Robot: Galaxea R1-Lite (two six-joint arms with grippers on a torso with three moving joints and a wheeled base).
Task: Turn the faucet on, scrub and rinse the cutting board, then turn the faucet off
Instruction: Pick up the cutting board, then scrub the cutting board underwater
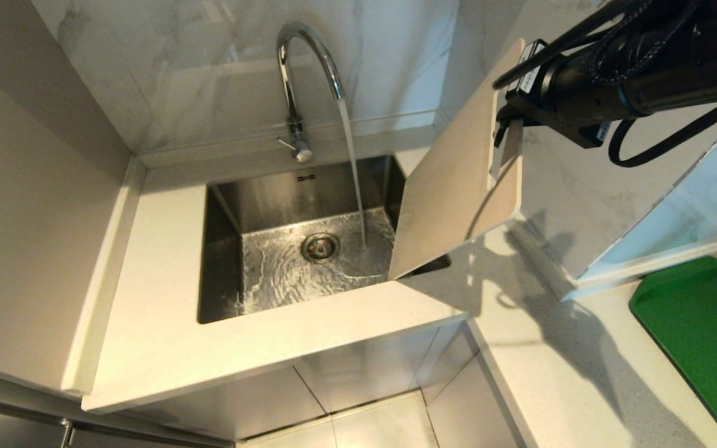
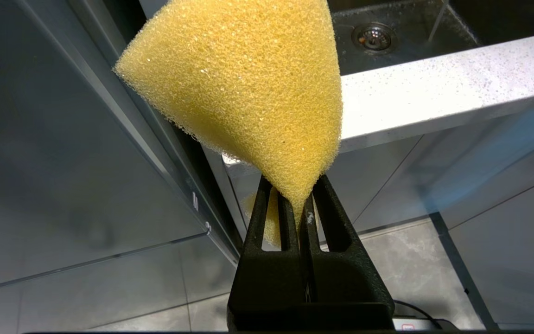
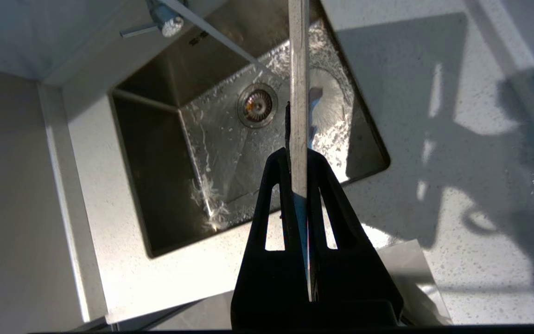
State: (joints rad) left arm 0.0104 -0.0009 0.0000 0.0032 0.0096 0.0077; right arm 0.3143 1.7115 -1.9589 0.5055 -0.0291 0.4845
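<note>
Over the sink: the cutting board [image 1: 458,180] hangs in the air at the right side of the basin [image 1: 284,249], its low corner over the right near rim, clear of the stream
Right gripper [image 3: 299,160]: fingers pressed onto the board's upper edge, pinching it edge-on; the arm reaches in from the upper right
Left gripper [image 2: 300,204]: by the counter's front, above the counter edge, fingers squeezed on a yellow sponge [image 2: 248,93]
Faucet [image 1: 301,81]: running, water falling just right of the drain [image 1: 320,246]
Step in hand: bringing the board under the water, as I judge it
Doing it well: carry the board left until the stream strikes its broad face, keep it tilted so runoff drops into the basin, and keep the pinch firm since a wet edge could slip
Board's axis: long axis slants from upper right, far, down to lower left, near; broad face turned left toward the faucet
</note>
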